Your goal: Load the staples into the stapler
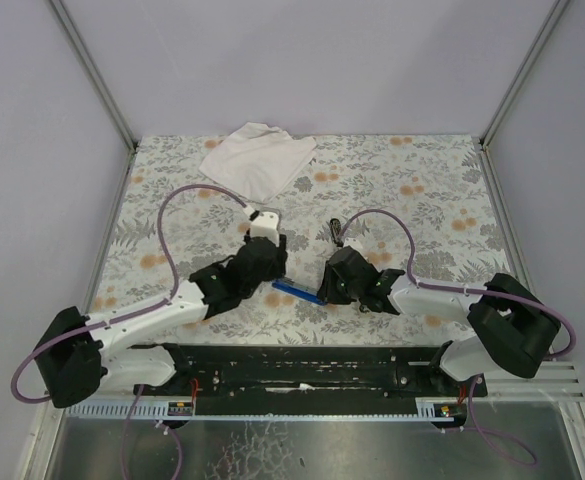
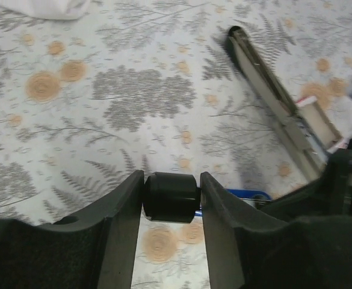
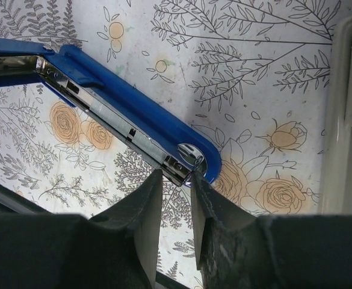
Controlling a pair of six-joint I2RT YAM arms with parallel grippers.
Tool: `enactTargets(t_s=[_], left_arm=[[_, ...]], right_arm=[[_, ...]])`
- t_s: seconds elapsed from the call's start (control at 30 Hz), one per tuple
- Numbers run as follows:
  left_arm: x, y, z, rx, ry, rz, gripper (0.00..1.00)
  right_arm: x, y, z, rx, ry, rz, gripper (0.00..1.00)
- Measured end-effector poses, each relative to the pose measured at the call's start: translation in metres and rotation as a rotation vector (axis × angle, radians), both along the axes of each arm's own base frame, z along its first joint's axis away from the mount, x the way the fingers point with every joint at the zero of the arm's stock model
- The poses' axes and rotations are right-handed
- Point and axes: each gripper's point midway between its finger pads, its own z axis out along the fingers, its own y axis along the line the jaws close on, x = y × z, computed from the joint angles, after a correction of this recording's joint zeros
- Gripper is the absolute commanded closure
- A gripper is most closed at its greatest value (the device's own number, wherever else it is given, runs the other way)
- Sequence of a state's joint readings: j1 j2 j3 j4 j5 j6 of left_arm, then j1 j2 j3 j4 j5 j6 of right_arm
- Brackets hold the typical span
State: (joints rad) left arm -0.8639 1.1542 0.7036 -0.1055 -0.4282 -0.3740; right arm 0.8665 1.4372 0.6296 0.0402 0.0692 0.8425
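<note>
A blue stapler [image 1: 294,292] lies between my two grippers, its metal channel [image 3: 112,117] facing up. My left gripper [image 2: 171,177] is shut on the black end of the stapler's raised top arm [image 2: 169,198]. A strip of the blue body [image 2: 248,194] shows just behind it. My right gripper [image 3: 176,176] is shut on the metal tip of the stapler's front end [image 3: 185,165]. A small pale box with a red and white edge [image 2: 318,117] looks like the staples. It lies farther back, partly hidden behind my right arm.
A second, dark stapler [image 2: 266,84] lies opened out flat behind the blue one, also seen beyond the right gripper [image 1: 338,232]. A crumpled white cloth [image 1: 257,160] rests at the back of the flowered table cover. A pale rail [image 3: 344,90] runs along the right.
</note>
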Motion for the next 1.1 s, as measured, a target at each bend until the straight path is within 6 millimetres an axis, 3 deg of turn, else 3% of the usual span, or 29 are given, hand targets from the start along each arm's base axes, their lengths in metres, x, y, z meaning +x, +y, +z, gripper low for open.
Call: enactTargets(t_s=[0.1,0.2,0.33,0.63,0.83,1.1], left_arm=[[-0.011,-0.029,0.001,-0.019,0.013,-0.037,0.50],[-0.026,-0.049,-0.011,-0.017,0.051,-0.078,0.47],[-0.033,-0.061,-0.019,-0.022,0.080,-0.088,0.44],[-0.037,-0.061,-0.015,-0.049,0.081,-0.093,0.12],[-0.036,-0.061,-0.009,-0.065,0.063,-0.150,0.08],[-0.001,-0.029,-0.029,-0.150,0.096,-0.147,0.07]], right_arm=[[0.001,0.002,0.001,0.011,-0.008,0.003,0.69],[0.006,0.009,0.007,0.045,-0.031,0.007,0.69],[0.006,0.010,0.008,0.051,-0.036,0.009,0.69],[0.007,0.008,0.006,0.034,-0.058,0.031,0.57],[0.004,0.001,0.007,-0.020,-0.095,0.110,0.43],[-0.002,-0.029,0.017,-0.091,-0.096,0.189,0.23]])
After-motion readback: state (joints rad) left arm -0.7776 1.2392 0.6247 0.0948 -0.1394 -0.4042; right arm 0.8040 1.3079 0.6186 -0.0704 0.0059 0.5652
